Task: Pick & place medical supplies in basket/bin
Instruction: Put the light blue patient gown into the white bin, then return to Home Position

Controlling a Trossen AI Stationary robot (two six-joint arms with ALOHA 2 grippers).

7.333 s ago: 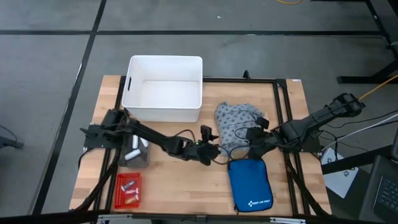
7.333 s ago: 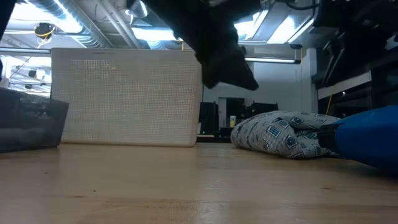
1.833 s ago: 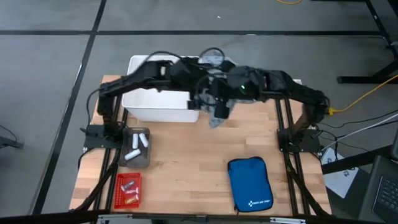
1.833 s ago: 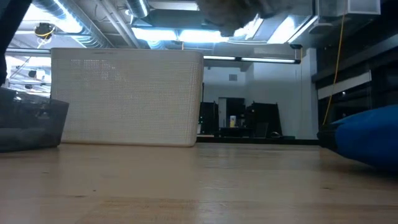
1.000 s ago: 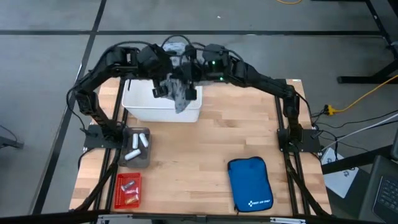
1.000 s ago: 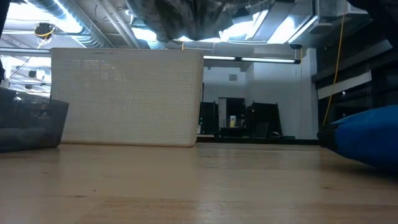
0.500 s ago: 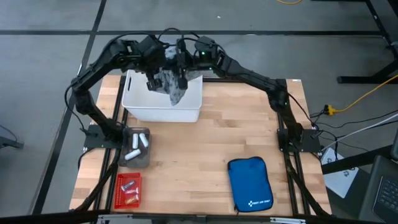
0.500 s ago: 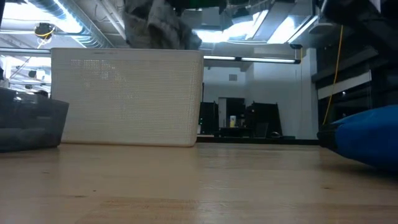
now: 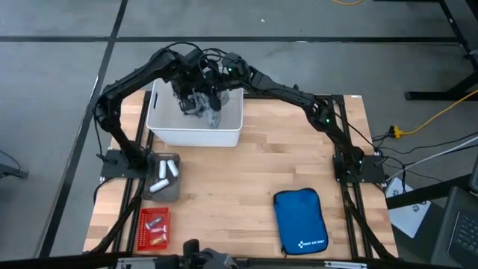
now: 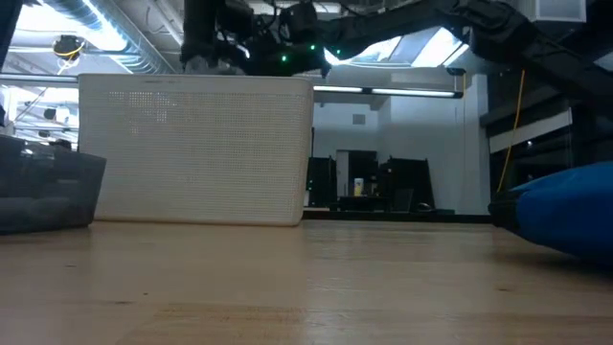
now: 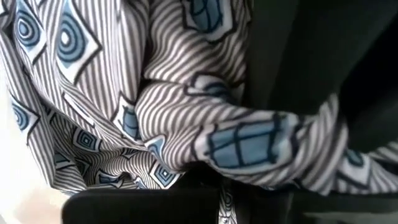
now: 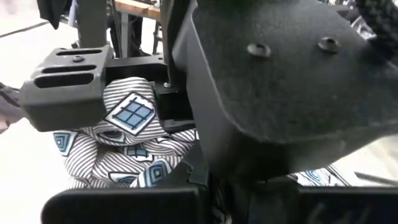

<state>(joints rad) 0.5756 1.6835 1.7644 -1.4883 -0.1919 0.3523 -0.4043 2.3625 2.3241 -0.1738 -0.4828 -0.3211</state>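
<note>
Patterned cloth garment (image 9: 204,104): bunched, hanging over the inside of the white tub (image 9: 228,131) at the far end of the wooden surface (image 9: 246,187). Left claw (image 9: 188,96) and right claw (image 9: 218,91): side by side above the tub, both clamped shut on the garment. Red basket (image 9: 143,228): near left corner, holding small vials. Grey tray (image 9: 176,191): holding white rolls (image 9: 164,175). Blue zip pouch (image 9: 300,221): near right.

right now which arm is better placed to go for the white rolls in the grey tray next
Left, probably. Both grippers, left and right, hold the grey-blue patterned cloth garment over the white plastic tub, but the small grey tray of white rolls lies beside the left arm's base.
</note>
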